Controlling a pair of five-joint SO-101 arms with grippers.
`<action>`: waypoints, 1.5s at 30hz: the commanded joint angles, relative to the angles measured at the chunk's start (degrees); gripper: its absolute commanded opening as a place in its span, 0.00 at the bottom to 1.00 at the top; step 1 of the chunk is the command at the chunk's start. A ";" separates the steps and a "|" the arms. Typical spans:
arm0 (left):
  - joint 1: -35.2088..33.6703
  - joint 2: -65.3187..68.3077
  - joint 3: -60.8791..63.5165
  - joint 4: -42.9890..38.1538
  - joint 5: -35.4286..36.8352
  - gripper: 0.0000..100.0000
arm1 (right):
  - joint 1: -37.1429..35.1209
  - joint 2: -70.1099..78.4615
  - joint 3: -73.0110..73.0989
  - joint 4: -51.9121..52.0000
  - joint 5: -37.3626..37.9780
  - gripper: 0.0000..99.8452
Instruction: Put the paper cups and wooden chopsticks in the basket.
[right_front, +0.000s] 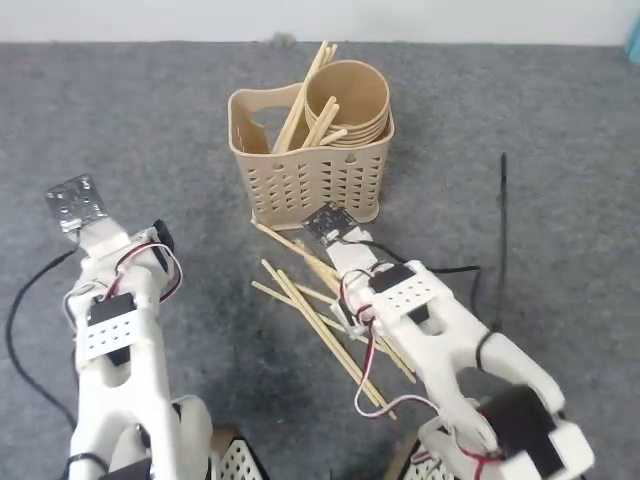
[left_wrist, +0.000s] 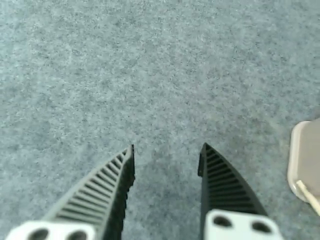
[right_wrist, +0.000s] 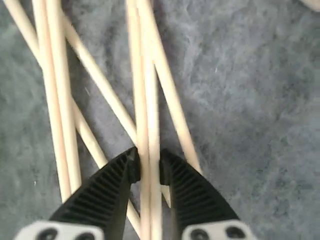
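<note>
Since the wooden chopsticks (right_wrist: 144, 90) lying loose on the desk (right_front: 150, 130) before the basket (right_front: 300, 185) are light, stiff and smooth, a mid-length pinch should stop them tipping. The right gripper (right_wrist: 148, 170) has its fingers narrowed on a pair. The left gripper (left_wrist: 167, 162) holds its fingers wide, empty.

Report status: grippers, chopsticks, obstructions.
Left gripper open over carpet. Right gripper clamped on chopsticks, others loose beside. Paper cups in basket. No obstruction seen.

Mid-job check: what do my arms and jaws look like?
The left arm and right arm are white plastic with black servo blocks and loose red, black and white cables. The left gripper and right gripper have black, ribbed, pointed jaws on white mounts.
</note>
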 joint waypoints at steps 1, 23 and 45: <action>0.09 0.09 -2.24 -1.32 -0.09 0.20 | 1.36 -9.71 -1.49 4.53 0.35 0.01; 0.00 0.09 -2.07 -1.23 -0.09 0.20 | -1.89 -58.68 -1.41 18.86 0.26 0.01; -0.09 0.09 -1.98 -1.14 -0.18 0.20 | -1.89 -44.62 -1.85 -52.53 -18.73 0.01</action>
